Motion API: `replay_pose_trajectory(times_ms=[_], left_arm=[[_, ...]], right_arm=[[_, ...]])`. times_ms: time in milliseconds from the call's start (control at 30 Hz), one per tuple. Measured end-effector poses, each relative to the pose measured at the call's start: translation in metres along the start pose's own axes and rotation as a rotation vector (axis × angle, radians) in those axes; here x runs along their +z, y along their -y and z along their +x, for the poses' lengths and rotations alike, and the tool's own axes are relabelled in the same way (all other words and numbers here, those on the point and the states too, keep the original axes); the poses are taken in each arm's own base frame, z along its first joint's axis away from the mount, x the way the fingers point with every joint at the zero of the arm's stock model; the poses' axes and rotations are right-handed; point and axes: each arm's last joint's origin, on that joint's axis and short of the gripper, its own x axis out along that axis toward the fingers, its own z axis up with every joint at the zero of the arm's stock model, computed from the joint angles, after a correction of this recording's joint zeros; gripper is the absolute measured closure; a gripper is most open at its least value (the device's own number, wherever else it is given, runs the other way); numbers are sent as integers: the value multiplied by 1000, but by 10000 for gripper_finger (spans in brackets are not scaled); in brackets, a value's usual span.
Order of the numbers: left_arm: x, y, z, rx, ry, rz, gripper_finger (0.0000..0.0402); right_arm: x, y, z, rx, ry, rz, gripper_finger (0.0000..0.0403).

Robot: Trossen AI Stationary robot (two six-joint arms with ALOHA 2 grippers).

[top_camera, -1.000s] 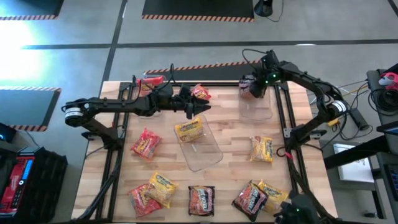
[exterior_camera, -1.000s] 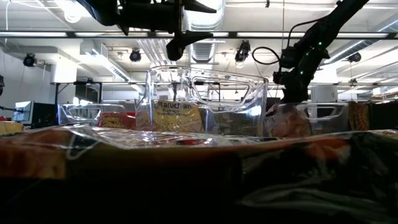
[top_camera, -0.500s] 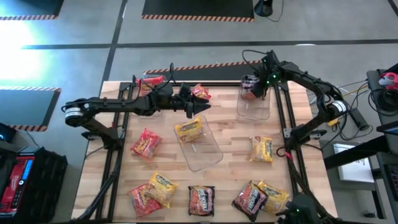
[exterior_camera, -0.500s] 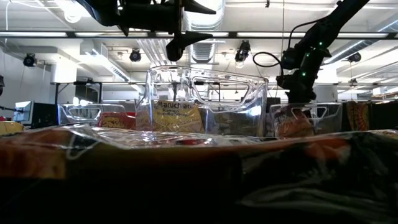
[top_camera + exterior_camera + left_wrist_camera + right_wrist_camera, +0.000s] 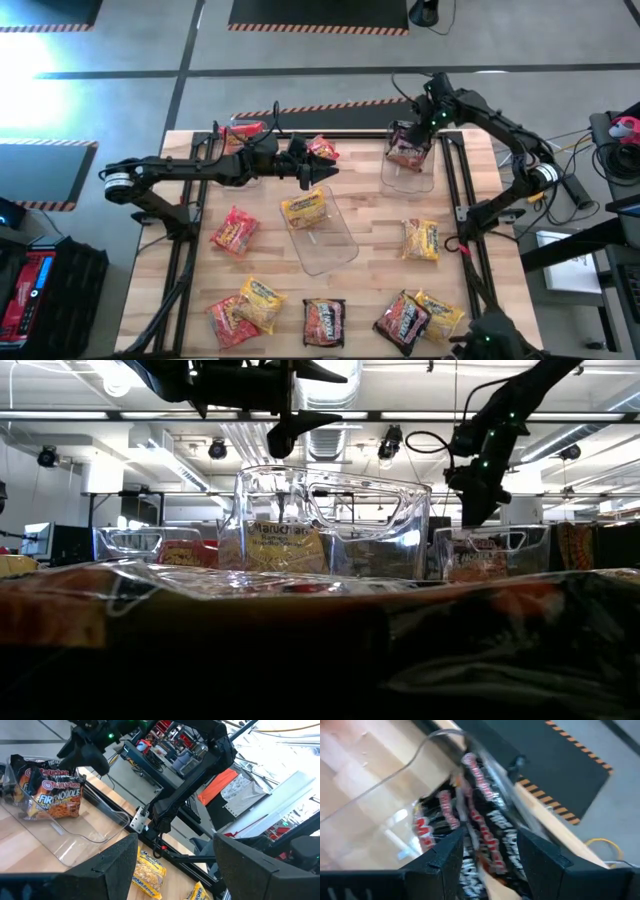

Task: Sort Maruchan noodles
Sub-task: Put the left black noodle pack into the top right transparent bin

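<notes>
My right gripper hangs open and empty just above the far right clear bin. A dark packet lies in that bin and shows between the fingers in the right wrist view. My left gripper is open and empty, held high over the middle clear bin. A yellow packet lies at that bin's far end. In the low view, the right gripper stands clear above the dark packet.
A third clear bin with a red packet stands far left. Loose packets: red, red, yellow. Along the near edge lie red and yellow, dark, dark and yellow.
The dark packet hung below my right gripper above the far right bin a second ago; it has gone down into the bin and lies there now. My right gripper has let go of it and risen a little above the bin's rim.
</notes>
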Motion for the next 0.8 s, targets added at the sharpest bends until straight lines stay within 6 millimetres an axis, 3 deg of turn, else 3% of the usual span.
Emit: replay_pose_trajectory(times_ms=[200,367,500,800], left_arm=[[0,0,0,0,-1,0,161],[0,0,0,1,-4,6,161],[-1,-2,0,11,-18,6,161],[-11,-9,-1,74,-126,-33,161]], right_arm=[[10,-1,-16,17,26,65,235],[17,-16,-30,213,65,122,245],[20,-38,-38,381,93,127,252],[21,-109,-57,515,70,43,260]])
